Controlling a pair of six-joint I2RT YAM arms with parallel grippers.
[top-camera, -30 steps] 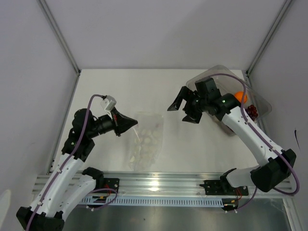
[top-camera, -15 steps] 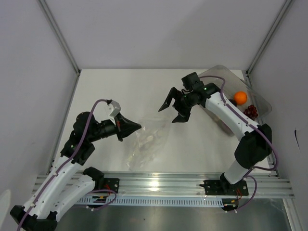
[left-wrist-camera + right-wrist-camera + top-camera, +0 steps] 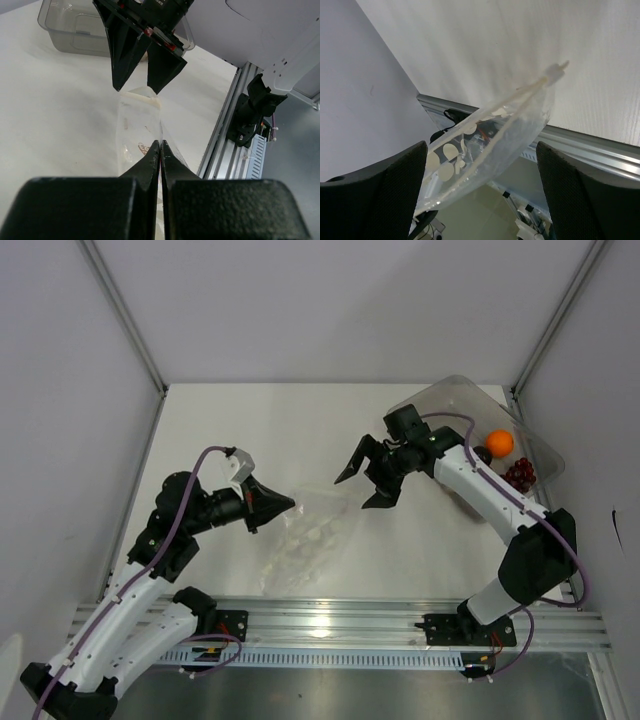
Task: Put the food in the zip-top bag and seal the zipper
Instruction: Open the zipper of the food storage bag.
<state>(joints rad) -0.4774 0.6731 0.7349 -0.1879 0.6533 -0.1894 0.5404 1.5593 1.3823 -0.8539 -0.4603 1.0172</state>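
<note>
The zip-top bag point(image 3: 305, 535), clear and crinkly, is lifted at one edge, where my left gripper point(image 3: 290, 505) is shut on it. In the left wrist view the shut fingertips point(image 3: 160, 146) pinch the plastic point(image 3: 140, 125). My right gripper point(image 3: 355, 492) stands open astride the bag's far corner. In its wrist view the bag point(image 3: 490, 140) hangs between the spread fingers point(image 3: 385, 190), touching neither. A pale zipper strip point(image 3: 520, 107) runs along it. The food lies in the bin: an orange ball point(image 3: 500, 442), dark red grapes point(image 3: 520, 473) and a dark ball point(image 3: 482, 455).
A rigid clear bin point(image 3: 450, 395) stands at the back right corner, also seen behind the right fingers in the left wrist view point(image 3: 65, 30). An aluminium rail point(image 3: 340, 620) runs along the table's near edge. White walls close in the left, back and right.
My right gripper has swung away from the bin, left and toward the bag's far corner. The left gripper has shifted slightly right, keeping the bag's edge up.
</note>
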